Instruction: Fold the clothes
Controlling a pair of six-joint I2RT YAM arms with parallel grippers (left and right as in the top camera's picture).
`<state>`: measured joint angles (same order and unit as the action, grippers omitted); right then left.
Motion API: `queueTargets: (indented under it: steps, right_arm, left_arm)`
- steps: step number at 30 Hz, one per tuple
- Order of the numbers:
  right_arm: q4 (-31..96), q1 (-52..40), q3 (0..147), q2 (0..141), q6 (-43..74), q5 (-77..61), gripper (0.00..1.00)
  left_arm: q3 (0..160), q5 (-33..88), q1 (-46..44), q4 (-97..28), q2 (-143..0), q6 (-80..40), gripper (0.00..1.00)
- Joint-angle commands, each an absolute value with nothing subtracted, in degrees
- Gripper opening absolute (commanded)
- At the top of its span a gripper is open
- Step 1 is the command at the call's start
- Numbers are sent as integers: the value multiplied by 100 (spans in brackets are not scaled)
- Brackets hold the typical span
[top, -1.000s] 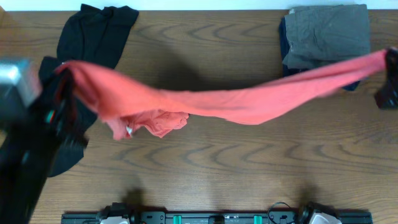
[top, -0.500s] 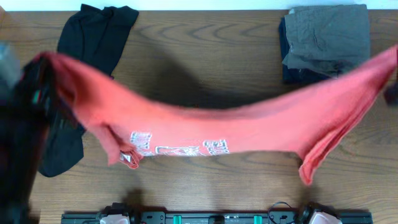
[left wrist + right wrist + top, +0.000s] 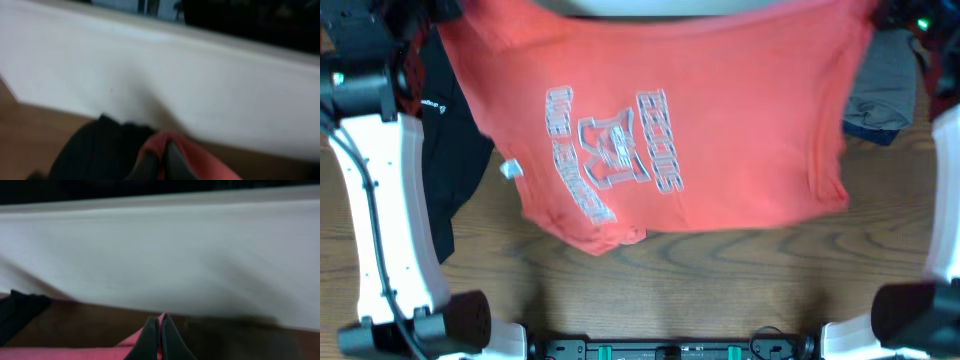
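Red shirt (image 3: 740,110) stretched between my grippers.
My left gripper (image 3: 162,156) and right gripper (image 3: 160,330) each pinch its far edge; the lettering faces up, the black garment (image 3: 455,160) partly underneath.

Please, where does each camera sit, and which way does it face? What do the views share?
Overhead: above the table, looking down on the spread red T-shirt; left arm and right arm show at the sides.
Left wrist: high above the far edge, facing a pale wall; left fingers pinch the T-shirt beside the black garment.
Right wrist: likewise; right fingers pinch the T-shirt.
Shared: the T-shirt, in all three.
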<state>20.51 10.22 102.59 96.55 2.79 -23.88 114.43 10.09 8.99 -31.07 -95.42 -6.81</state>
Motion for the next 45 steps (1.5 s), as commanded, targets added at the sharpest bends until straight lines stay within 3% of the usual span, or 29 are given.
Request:
queueTargets:
  steps: [1, 14, 29, 45]
  right_arm:
    - [1616, 873, 10770, 9561, 561, -2023, 1]
    - [1223, 856, 11769, 9804, 596, -2176, 1]
    - [3000, 572, 11769, 10960, 80, -3030, 1]
    - [5872, 637, 11769, 9378, -600, -2998, 1]
  left_arm:
    - [11657, 1457, 1007, -2458, -9367, -982, 6]
    - [12903, 1441, 1219, -2150, -9365, -768, 6]
    - [12842, 1450, 1323, -6023, -9835, 344, 6]
    - [12844, 1151, 1323, -8475, -8547, 596, 6]
